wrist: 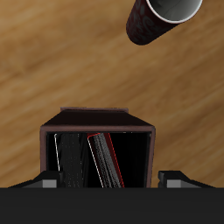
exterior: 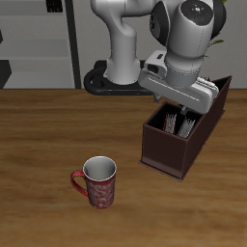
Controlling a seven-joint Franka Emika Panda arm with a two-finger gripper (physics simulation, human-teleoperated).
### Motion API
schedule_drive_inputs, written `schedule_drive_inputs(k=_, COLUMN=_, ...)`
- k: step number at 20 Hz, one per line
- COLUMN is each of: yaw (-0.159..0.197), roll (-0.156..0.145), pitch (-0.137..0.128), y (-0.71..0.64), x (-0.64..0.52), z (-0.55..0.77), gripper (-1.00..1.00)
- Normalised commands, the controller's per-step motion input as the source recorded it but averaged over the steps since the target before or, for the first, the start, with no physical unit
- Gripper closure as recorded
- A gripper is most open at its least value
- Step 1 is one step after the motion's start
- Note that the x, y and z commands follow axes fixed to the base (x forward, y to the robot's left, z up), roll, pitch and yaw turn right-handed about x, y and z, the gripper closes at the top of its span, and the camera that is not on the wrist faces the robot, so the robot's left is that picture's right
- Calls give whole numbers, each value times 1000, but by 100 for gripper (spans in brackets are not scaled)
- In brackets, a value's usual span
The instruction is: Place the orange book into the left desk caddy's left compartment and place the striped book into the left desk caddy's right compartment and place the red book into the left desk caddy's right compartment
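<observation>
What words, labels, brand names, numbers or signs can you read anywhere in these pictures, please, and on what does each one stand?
None can be read in either view.
The mug bears only a dark red mottled pattern, no lettering.
The books' covers in the left desk caddy show only stripes and plain colour, no legible title.
The robot arm's casing carries no legible marking.

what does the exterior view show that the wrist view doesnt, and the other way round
Only the exterior view shows the robot arm, the gripper's housing above the left desk caddy, the caddy's full length, the table's back edge, and the mug's handle.

Only the wrist view looks straight down into the right compartment, where the red book leans beside the striped book.

Both show the caddy, books inside it, the mug and the wooden table. Neither shows the fingertips clearly, nor clearly the orange book.
</observation>
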Motion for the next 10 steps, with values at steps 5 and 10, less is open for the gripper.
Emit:
schedule_drive_inputs(k=5, yaw=3, roll=-1, pitch=-25, y=-114, x=-96, z=125, gripper=-100)
schedule_drive_inputs(k=10, yaw=-4, roll=8, pitch=-31, y=-65, x=-129, z=210, gripper=-100)
